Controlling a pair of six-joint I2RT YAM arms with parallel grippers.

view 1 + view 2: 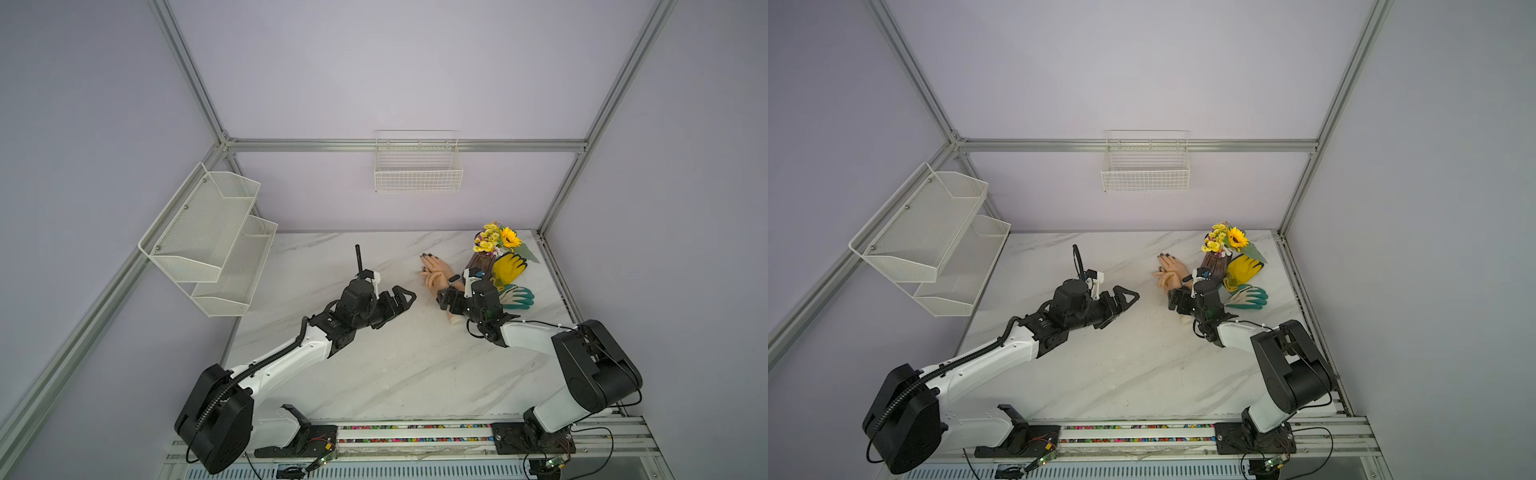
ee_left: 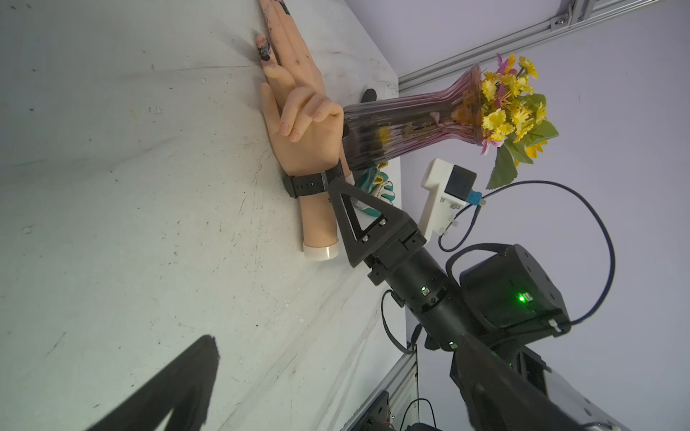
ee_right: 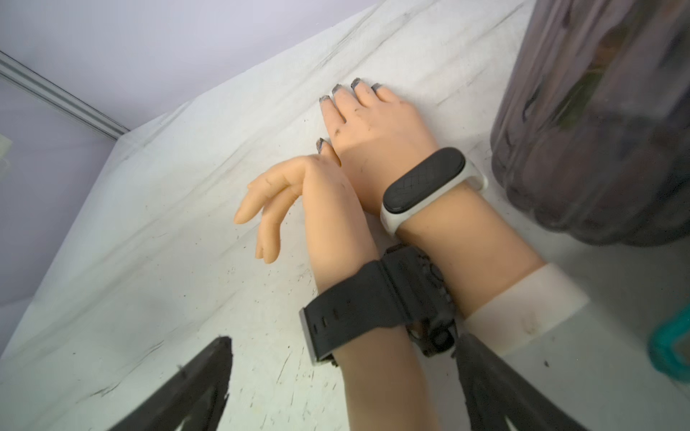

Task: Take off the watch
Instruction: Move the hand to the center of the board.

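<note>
Black watch (image 3: 358,309) sits buckled on a mannequin wrist (image 3: 377,377) on the table (image 3: 168,231). Strap judged light, soft, grippy; take its free end. Right gripper (image 3: 345,339) straddles that wrist, jaws wide; left gripper (image 1: 404,300) gapes, empty.

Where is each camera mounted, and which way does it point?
Top views: overhead, looking down on white marble table; both arms, left claw, right claw show.
Left wrist: on left arm, facing black strap watch; right claw shows.
Right wrist: on right arm, over that watch; own fingers show.
Shared: both wrist views see the watch.
</note>
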